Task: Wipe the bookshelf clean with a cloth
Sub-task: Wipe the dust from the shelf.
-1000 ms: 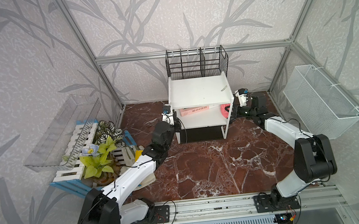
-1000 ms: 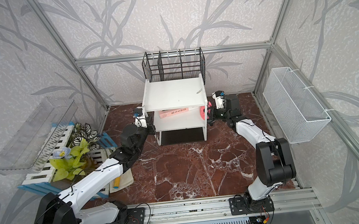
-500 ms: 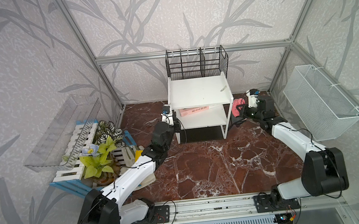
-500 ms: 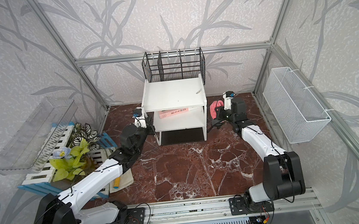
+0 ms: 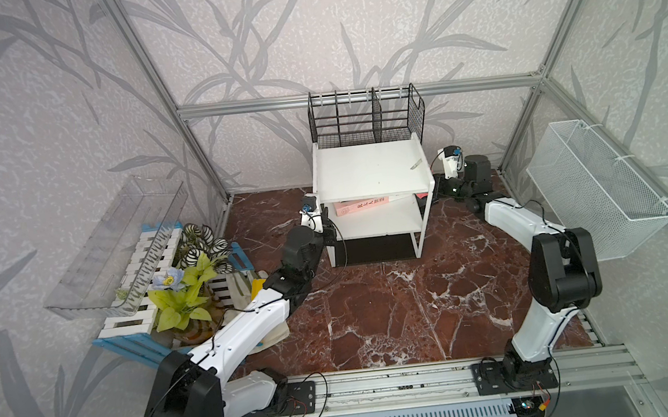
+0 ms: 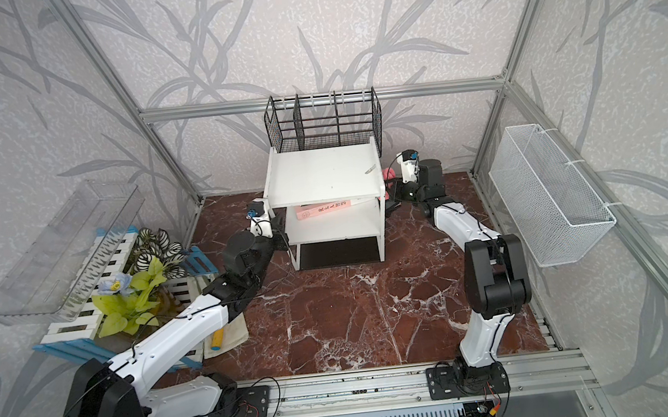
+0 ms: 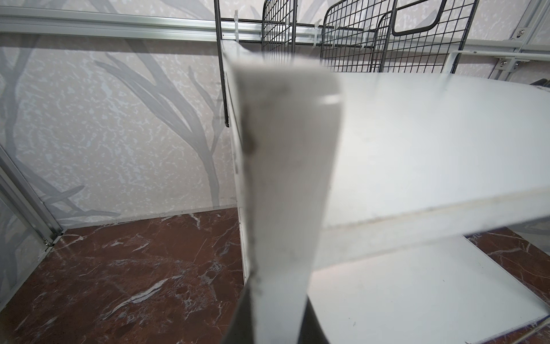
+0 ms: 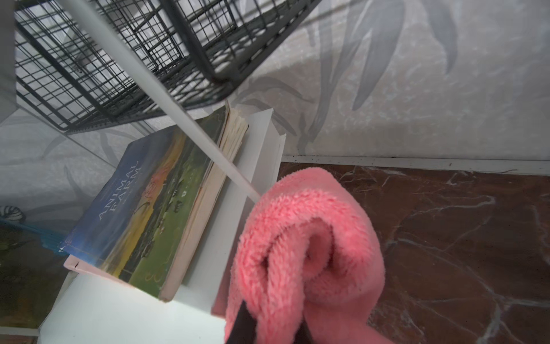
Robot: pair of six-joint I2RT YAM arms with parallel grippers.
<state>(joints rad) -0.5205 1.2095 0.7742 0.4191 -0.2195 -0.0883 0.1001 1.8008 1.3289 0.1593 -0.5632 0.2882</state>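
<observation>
The white bookshelf (image 5: 370,168) (image 6: 320,173) stands at the back centre, with a pink book (image 5: 361,205) on its middle board. My left gripper (image 5: 328,235) (image 7: 278,321) is shut on the shelf's front-left post (image 7: 285,178), which runs up between the dark jaws. My right gripper (image 6: 395,193) (image 8: 273,327) is shut on the bunched pink cloth (image 8: 312,244) (image 6: 388,176). It holds the cloth at the shelf's right side, against the edge of the middle board (image 8: 247,190). A book titled Animal Farm (image 8: 148,214) lies on that board. The right fingertips are buried in the cloth.
A black wire rack (image 5: 365,118) hangs on the back wall behind the shelf, and a small scrap (image 5: 416,164) lies near the top board's right edge. A white mesh basket (image 5: 597,188) hangs on the right wall. At the left are a clear tray (image 5: 119,247), a plant crate (image 5: 181,291) and a beige cloth (image 6: 223,333).
The right arm swung out to the right with the cloth, then came back in against the shelf's right side. The left arm has not moved.
</observation>
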